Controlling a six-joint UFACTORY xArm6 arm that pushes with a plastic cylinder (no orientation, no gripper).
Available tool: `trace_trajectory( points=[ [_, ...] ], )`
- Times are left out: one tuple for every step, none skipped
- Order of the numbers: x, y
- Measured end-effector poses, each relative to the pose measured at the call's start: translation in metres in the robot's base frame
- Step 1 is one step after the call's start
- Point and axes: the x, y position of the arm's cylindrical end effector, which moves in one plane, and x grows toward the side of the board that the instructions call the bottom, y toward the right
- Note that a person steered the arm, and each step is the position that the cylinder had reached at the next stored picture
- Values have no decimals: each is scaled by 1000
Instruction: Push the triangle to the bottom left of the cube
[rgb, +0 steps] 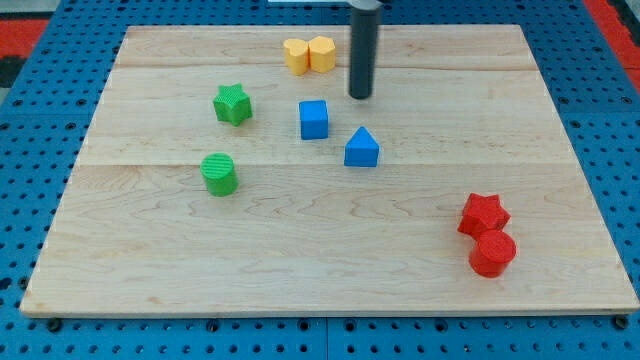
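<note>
My tip (360, 96) stands near the bench's (300, 260) top edge; no claw shows. The blue triangle (361, 148) lies just below it, bottom-right of the blue cube (313, 119).

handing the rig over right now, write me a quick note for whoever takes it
My tip is touching no block, above the blue triangle and to the upper right of the blue cube.
Triangle sits to the cube's lower right, a small gap between them.
Done: nothing visible yet.
Left: push the triangle leftward, passing below the cube, to its bottom left. The green cylinder lies further left.
</note>
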Motion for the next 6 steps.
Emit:
trace_trajectory(
  points=[
    [16, -20],
    [20, 1],
    [63, 54],
    [89, 44],
    [89, -5],
    [89, -43]
  ],
)
